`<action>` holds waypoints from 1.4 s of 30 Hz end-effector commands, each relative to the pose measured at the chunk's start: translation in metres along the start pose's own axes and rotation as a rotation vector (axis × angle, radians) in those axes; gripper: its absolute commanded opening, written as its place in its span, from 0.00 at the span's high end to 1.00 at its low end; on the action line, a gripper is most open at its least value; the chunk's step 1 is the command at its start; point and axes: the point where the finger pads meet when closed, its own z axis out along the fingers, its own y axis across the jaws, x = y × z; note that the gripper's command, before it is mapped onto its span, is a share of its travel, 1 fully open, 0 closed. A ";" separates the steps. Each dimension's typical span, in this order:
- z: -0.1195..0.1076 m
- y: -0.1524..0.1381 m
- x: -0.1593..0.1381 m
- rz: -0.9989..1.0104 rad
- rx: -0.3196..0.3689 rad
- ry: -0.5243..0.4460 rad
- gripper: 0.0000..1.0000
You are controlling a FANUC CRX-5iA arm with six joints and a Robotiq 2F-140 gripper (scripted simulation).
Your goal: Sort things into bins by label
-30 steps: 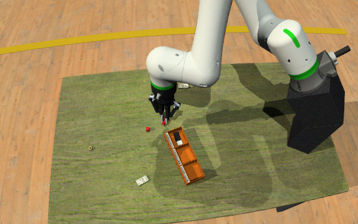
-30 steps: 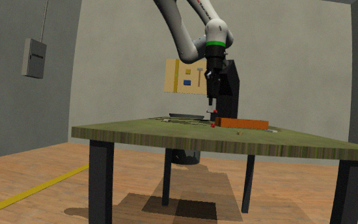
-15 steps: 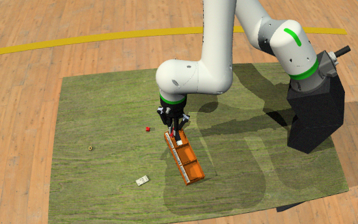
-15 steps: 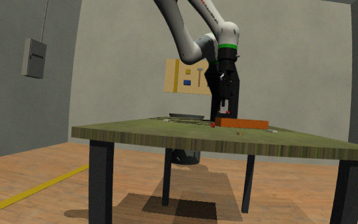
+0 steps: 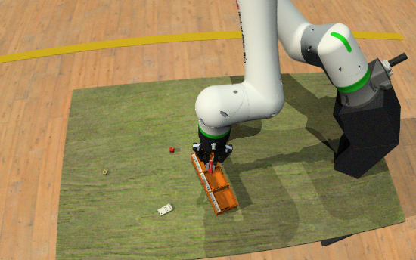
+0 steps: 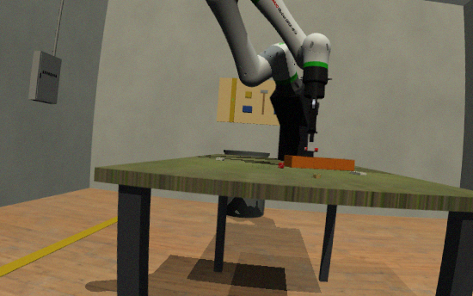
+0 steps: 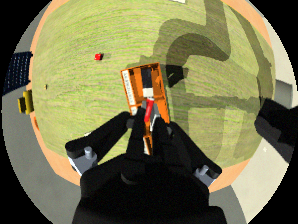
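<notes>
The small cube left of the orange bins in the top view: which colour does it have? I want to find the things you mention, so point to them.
Red point(image 5: 172, 150) point(image 6: 281, 165) point(image 7: 98, 57); clearest from the wrist.

Gripper point(image 5: 210, 165) point(image 6: 311, 140) point(image 7: 148, 108) pointing down, prob. shut on smth.

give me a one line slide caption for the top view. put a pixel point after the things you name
Gripper point(image 5: 211, 163) point(image 6: 311, 139) point(image 7: 148, 108) holding a red and white piece over the orange bins point(image 5: 228, 207) point(image 6: 320, 163) point(image 7: 161, 75), a domino point(image 5: 165, 209) lying beside them.

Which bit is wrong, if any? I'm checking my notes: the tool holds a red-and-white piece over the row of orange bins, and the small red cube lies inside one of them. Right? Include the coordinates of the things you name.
Not quite: the small red cube point(image 5: 172, 150) point(image 6: 281, 165) point(image 7: 98, 56) lies on the table, outside the bins, as the top view shows.
</notes>
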 end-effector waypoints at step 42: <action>0.008 0.021 -0.032 -0.446 -0.005 0.002 0.85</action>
